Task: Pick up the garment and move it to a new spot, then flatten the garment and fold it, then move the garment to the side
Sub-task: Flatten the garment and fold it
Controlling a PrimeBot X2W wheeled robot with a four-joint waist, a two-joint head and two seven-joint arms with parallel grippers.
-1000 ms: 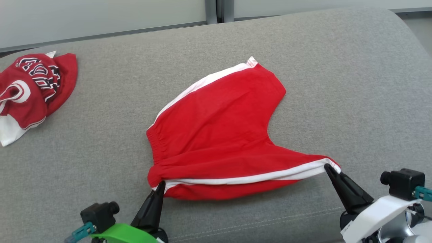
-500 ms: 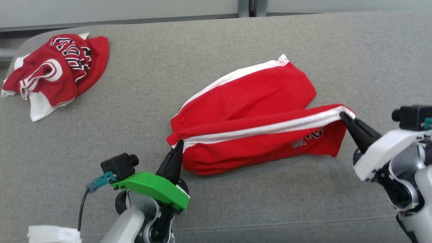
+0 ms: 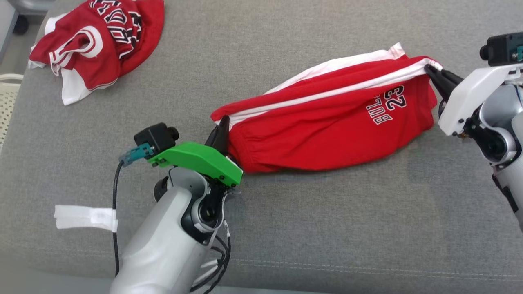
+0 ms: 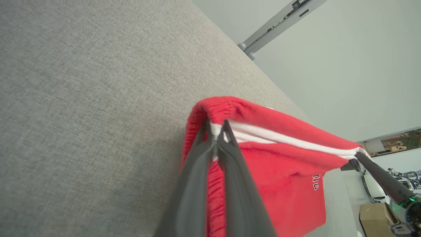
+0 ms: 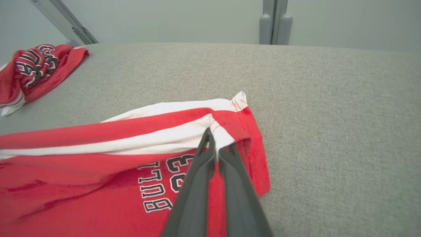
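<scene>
The garment is red with white side stripes and black, white-outlined letters and the number 23. It lies folded lengthwise on the grey cushion. My left gripper is shut on its gathered elastic end at the white stripe, seen close in the left wrist view at the gripper. My right gripper is shut on the opposite hem corner, also on the stripe. The right wrist view shows that gripper pinching the hem above the lettering of the garment. The stripe edge is stretched taut between both grippers.
A crumpled red and white jersey with black lettering lies at the cushion's far left corner. A white strip of tape sits near the left arm. A white basket stands beyond the left edge.
Both grippers carried the striped edge away from me over the rest of the garment, folding it so the lettering faces up. The head camera has also tilted down.
</scene>
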